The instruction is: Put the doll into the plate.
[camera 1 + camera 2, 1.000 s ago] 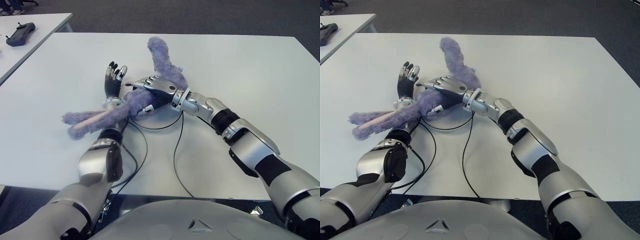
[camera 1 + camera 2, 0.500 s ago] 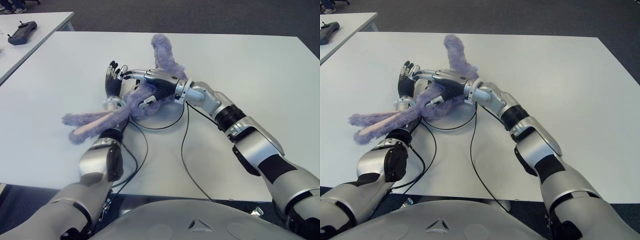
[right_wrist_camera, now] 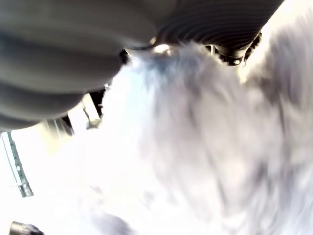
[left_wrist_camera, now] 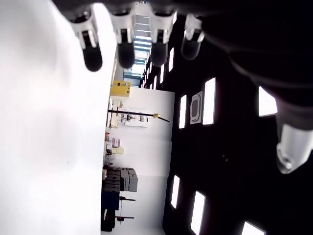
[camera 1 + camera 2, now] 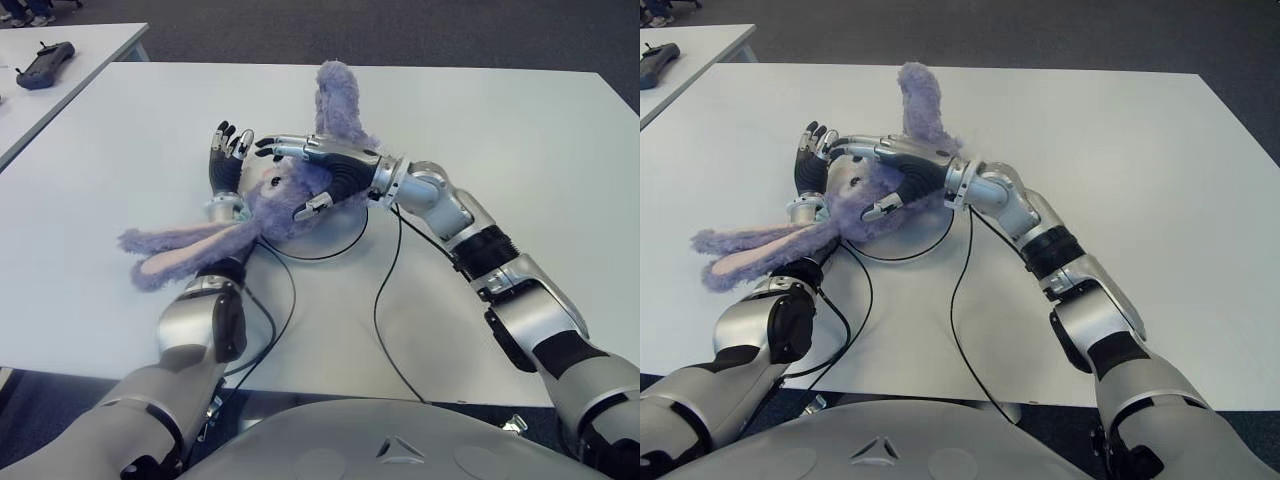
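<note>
Left eye view: the white table [image 5: 520, 130] has wide bare room to the right and far side.
Doll: purple plush doll [image 5: 280, 195] lies over the plate [image 5: 340, 235], long ears trailing left toward the near edge.
Right hand: right hand [image 5: 325, 170] is open over the doll's head.
Left hand: left hand [image 5: 227, 160] stands just left of the doll, fingers spread, holding nothing.
Room: dark carpet; a second table [image 5: 70, 45] stands far left.

1. Four dark-tipped fingers [image 4: 92, 55] of the left hand [image 4: 146, 19] hang in from the top edge, spread apart and holding nothing.
2. The thumb [image 4: 291, 147] shows at the right edge.
3. The white counter [image 4: 49, 147] fills the left of the frame.
4. A dark ceiling with bright light panels [image 4: 209, 100] fills the right.
</note>
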`<state>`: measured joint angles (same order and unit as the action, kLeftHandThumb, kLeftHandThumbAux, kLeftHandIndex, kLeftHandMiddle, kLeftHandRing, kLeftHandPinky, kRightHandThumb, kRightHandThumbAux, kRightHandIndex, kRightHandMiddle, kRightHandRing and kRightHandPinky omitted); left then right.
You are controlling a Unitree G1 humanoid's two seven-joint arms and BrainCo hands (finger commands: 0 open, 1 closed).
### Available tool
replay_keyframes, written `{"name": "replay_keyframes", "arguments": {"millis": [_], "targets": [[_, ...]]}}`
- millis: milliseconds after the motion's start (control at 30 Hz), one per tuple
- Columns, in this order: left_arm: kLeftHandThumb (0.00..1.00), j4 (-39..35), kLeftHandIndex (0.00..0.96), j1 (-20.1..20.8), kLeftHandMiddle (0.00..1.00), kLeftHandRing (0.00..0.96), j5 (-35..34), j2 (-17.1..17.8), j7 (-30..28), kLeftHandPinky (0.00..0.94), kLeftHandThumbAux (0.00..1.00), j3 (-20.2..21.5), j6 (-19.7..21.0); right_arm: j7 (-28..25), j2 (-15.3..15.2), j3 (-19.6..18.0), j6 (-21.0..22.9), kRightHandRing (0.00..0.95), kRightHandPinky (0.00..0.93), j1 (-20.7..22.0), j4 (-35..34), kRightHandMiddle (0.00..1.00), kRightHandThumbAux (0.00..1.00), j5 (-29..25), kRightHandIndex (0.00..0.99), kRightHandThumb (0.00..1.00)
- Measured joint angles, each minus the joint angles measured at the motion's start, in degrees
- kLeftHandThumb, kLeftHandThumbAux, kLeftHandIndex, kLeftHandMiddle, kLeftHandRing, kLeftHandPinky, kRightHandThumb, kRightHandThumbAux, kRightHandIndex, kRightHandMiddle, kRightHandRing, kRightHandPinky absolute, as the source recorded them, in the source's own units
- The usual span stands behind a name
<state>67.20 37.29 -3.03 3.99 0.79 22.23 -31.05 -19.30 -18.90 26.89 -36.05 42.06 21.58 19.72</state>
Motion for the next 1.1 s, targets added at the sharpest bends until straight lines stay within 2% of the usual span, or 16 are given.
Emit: {"name": "replay_keyframes", "arguments": {"millis": [233,567,667,833,867,967,1100], "targets": [[0.009,0.0,0.080,0.1,0.110,0.113,-0.6,0.0,-0.9,0.138,0.531,0.4,0.1,3.4,-0.7,-3.4,-0.3,0.000,0.000,-2.3,-4.3,0.000,0.352,0.9,0.000,0.091],[0.000,0.0,0.081,0.1,0.109,0.102,-0.6,0.0,-0.9,0.120,0.515,0.1,0.0,8.8,-1.1,-8.4,-3.5,0.000,0.000,-6.0,-8.6,0.000,0.401,0.3,0.000,0.113],[0.000,0.0,0.082,0.1,0.109,0.097,-0.5,0.0,-0.9,0.105,0.510,-0.1,0.1,9.8,-0.8,-9.9,-4.6,0.000,0.000,-7.1,-9.4,0.013,0.440,-0.8,0.027,0.144],[0.000,0.0,0.078,0.1,0.100,0.085,-0.5,0.0,-0.9,0.094,0.515,-0.3,0.2,10.8,1.0,-12.6,-6.4,0.000,0.000,-8.4,-9.4,0.043,0.473,-6.4,0.056,0.168],[0.000,0.0,0.078,0.1,0.100,0.085,-0.5,0.0,-0.9,0.094,0.515,-0.4,0.2,11.4,2.2,-14.1,-7.3,0.000,0.000,-8.5,-9.2,0.043,0.473,-9.2,0.056,0.168],[0.000,0.0,0.081,0.1,0.091,0.080,-0.5,0.0,-0.9,0.089,0.498,-0.5,0.2,12.8,3.5,-15.6,-8.5,0.044,0.003,-8.4,-8.0,0.098,0.468,-9.9,0.084,0.106],[0.000,0.0,0.085,0.1,0.098,0.084,-0.3,0.0,-0.9,0.094,0.489,-0.8,0.2,15.6,5.8,-18.0,-10.3,0.040,0.005,-8.1,-5.3,0.092,0.494,-10.9,0.072,0.084]]}}
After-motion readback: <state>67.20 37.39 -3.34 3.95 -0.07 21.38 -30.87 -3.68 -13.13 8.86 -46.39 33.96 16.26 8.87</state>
